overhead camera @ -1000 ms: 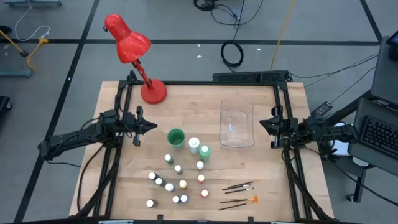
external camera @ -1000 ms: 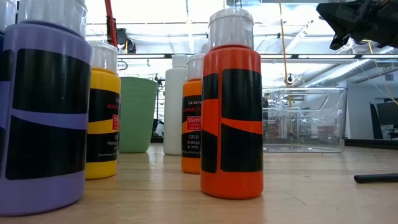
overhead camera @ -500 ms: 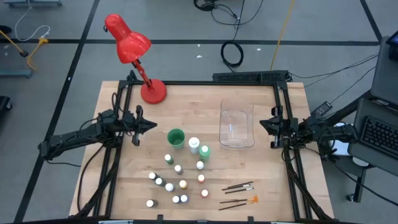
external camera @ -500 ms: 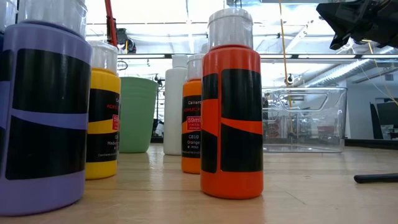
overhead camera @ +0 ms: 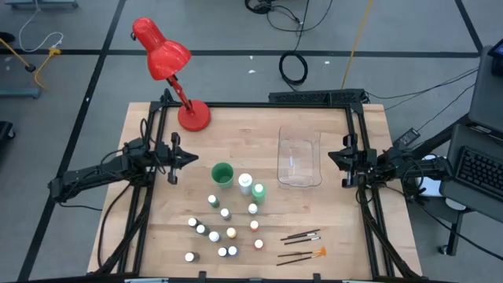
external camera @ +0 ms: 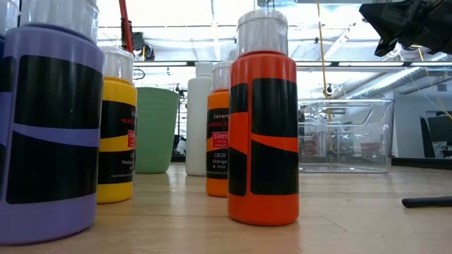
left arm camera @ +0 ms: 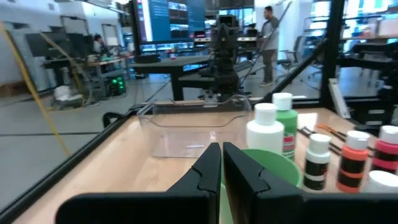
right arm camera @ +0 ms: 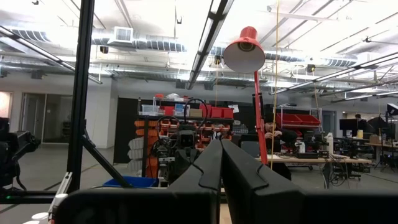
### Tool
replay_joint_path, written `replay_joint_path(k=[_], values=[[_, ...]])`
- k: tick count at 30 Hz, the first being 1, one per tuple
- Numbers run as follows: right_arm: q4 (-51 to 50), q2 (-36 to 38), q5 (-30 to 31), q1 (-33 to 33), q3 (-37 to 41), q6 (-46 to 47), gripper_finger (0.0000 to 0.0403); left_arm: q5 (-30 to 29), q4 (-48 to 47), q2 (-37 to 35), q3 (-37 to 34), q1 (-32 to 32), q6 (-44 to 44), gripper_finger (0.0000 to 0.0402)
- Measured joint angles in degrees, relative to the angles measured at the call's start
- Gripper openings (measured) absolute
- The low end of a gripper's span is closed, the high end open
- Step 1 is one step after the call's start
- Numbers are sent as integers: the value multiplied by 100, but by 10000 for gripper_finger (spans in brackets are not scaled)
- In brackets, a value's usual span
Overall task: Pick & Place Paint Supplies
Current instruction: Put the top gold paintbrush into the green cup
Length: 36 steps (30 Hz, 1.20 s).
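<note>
The desk [overhead camera: 157,236] carries a red lamp [overhead camera: 169,67], a clear tray [overhead camera: 299,157] and a green cup [overhead camera: 222,174], largest first. The left hand [overhead camera: 191,158] and right hand [overhead camera: 331,156] both hover pinched shut and empty at the desk's sides. The paint bottles [overhead camera: 224,228] stand packed near the front, the two taller bottles [overhead camera: 251,187] just beside the cup, the brushes [overhead camera: 302,244] lying close together. A reaching hand is likely to topple neighbouring bottles, because they are crowded. The thin brushes may slip or roll, since they lie flat.
</note>
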<state>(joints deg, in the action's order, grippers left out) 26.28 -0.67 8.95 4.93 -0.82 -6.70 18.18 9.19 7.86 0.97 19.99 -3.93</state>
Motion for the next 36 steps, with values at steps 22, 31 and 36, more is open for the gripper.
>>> replay_joint_path(k=[22,31,36], values=[[2,2,0,0,0,0,4,-1425,382,-2,-2,2,-13,21],[1,1,0,0,0,0,4,-1425,424,-2,-2,2,49,21],[1,0,0,0,0,0,4,-1425,433,-2,-2,1,110,21]])
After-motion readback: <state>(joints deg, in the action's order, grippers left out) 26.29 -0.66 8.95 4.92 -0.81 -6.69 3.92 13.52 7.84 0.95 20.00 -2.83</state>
